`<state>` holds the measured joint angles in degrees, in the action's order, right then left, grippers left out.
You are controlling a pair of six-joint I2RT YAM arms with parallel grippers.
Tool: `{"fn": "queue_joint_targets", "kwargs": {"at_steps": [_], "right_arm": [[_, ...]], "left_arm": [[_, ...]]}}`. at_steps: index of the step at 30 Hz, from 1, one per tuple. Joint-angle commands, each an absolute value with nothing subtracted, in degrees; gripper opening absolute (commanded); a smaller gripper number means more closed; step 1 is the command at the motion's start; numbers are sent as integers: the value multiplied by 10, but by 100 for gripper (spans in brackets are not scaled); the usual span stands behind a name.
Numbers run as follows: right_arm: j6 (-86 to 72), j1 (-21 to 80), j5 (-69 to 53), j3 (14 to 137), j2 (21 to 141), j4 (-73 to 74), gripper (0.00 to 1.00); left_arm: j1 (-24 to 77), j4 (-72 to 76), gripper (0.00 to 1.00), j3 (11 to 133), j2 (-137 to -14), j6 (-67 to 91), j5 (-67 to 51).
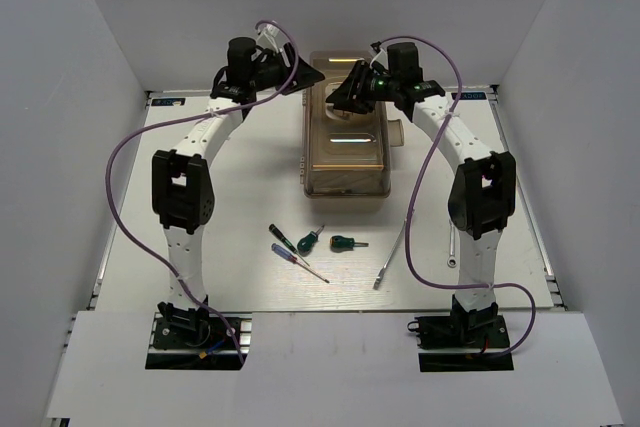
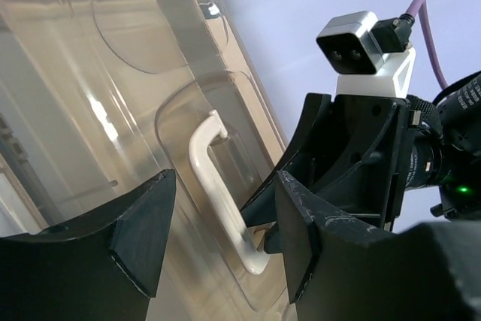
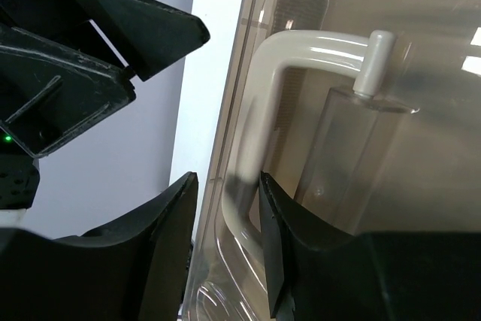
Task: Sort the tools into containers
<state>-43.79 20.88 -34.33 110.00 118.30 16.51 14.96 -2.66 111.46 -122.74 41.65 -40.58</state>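
Observation:
The tan toolbox [image 1: 345, 162] stands at the back centre with its translucent brown lid [image 2: 113, 73] down. Its pale handle [image 2: 214, 178] lies on the middle of the lid and also shows in the right wrist view [image 3: 301, 43]. My left gripper [image 1: 316, 73] is open above the lid's far left corner, and in its wrist view [image 2: 219, 186] the handle shows between its fingers. My right gripper [image 1: 342, 99] is open, its jaws [image 3: 228, 186] straddling one leg of the handle. The screwdrivers [image 1: 307, 241] and wrenches lie on the table. No separate trays show.
In front of the toolbox lie a black-handled screwdriver [image 1: 283, 238], a stubby green one [image 1: 345, 242], a blue-handled one [image 1: 295, 260], a long slim wrench [image 1: 390, 259] and a short wrench [image 1: 452, 247]. White walls enclose the table on three sides.

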Motion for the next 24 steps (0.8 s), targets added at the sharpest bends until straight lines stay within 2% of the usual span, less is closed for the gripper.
{"fn": "queue_joint_targets", "kwargs": {"at_steps": [1, 18, 24], "right_arm": [[-453, 214, -378, 1105, 1175, 128, 44], [-471, 213, -389, 1103, 1175, 111, 42], [-473, 215, -394, 1100, 1170, 108, 42]], "left_arm": [[158, -50, 65, 1140, -1223, 422, -409], [169, -134, 65, 1164, -1239, 406, -403], [174, -182, 61, 1201, -1263, 411, -392]]}}
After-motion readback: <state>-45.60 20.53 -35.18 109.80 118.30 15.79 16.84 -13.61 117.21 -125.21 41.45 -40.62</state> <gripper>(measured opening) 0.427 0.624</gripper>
